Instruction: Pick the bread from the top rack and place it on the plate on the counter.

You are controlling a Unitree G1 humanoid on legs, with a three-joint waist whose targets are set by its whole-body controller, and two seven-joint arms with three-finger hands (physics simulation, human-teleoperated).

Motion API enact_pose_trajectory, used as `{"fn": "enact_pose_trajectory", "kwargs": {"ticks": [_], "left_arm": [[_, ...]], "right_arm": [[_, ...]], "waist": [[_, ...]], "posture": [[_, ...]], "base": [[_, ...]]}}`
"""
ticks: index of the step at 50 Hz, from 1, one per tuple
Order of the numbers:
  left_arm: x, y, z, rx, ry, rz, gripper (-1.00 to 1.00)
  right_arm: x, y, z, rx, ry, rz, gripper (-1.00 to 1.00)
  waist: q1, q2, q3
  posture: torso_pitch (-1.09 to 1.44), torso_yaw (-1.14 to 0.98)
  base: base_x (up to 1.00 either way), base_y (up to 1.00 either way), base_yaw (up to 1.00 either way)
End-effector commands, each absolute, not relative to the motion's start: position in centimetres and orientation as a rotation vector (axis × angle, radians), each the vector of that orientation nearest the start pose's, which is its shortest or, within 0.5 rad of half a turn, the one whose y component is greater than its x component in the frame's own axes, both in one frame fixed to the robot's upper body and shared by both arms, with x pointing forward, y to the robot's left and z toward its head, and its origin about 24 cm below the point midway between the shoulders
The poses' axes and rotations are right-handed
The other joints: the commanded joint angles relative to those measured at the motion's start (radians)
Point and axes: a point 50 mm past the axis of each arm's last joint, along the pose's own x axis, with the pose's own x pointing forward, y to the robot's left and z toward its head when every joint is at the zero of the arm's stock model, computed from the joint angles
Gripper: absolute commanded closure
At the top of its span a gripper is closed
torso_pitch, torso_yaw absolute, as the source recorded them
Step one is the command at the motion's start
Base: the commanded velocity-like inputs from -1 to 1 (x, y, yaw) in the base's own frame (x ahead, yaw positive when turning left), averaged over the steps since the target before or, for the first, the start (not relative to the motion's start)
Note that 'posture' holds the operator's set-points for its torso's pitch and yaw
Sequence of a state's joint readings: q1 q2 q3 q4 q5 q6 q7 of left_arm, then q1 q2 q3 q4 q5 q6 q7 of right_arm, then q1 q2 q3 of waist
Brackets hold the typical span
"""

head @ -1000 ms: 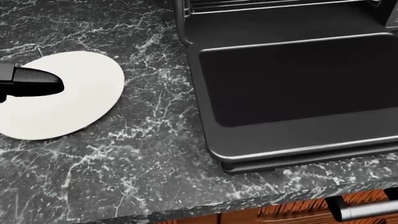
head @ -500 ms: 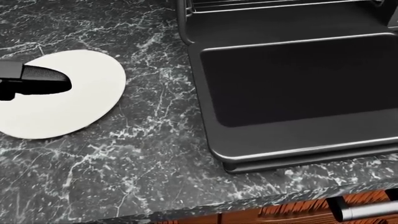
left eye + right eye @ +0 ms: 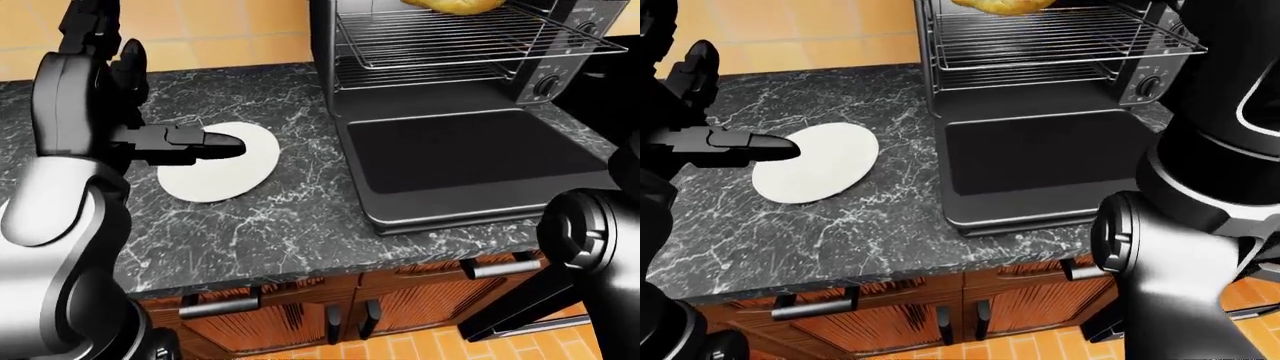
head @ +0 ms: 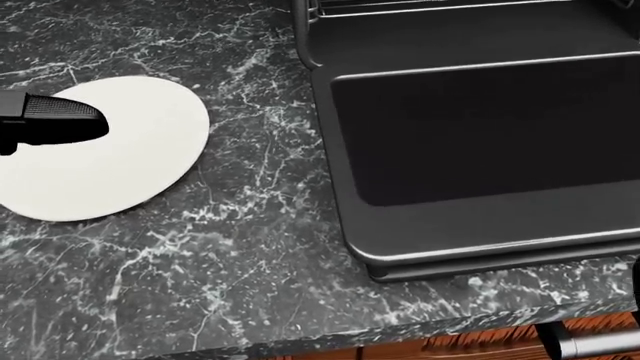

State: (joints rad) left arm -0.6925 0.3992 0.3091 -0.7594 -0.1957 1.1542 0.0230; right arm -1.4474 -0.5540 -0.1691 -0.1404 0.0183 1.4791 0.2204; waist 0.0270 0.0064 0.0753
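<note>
The lowered oven door [image 3: 470, 161] lies flat over the counter [image 3: 270, 225] below the open cavity, leaving the top rack [image 3: 450, 34] reachable only from above the door. The left hand [image 3: 185, 144], fingers extended, hangs over the left part of the plate [image 3: 235, 169]; the plate's right part stays uncovered. Bare counter separates plate and door.

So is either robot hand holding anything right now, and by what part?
The right robot hand holds the bread. The left robot hand hangs open over the plate, and the bread is up in the air in front of the oven's rack. The right robot arm is visible.
</note>
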Motion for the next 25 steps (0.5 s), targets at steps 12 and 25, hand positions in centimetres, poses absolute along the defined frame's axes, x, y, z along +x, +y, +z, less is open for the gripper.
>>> {"fn": "enact_pose_trajectory", "kwargs": {"ticks": [12, 25], "left_arm": [[24.1, 20.5, 30.0, 0.177, -0.414, 0.143, -1.0], [23.6, 20.8, 30.0, 0.176, -0.417, 0.15, -1.0]], "right_arm": [[27.7, -16.8, 42.2, -0.19, -0.223, 0.014, 1.0], [27.4, -15.8, 42.1, -0.191, -0.225, 0.046, 1.0]], "waist": [[0.036, 0.005, -0.026], [0.096, 0.003, -0.028]], "posture": [[0.0, 0.13], [0.0, 0.19]], "base": [[0.0, 0.0, 0.0], [0.0, 0.0, 0.0]]}}
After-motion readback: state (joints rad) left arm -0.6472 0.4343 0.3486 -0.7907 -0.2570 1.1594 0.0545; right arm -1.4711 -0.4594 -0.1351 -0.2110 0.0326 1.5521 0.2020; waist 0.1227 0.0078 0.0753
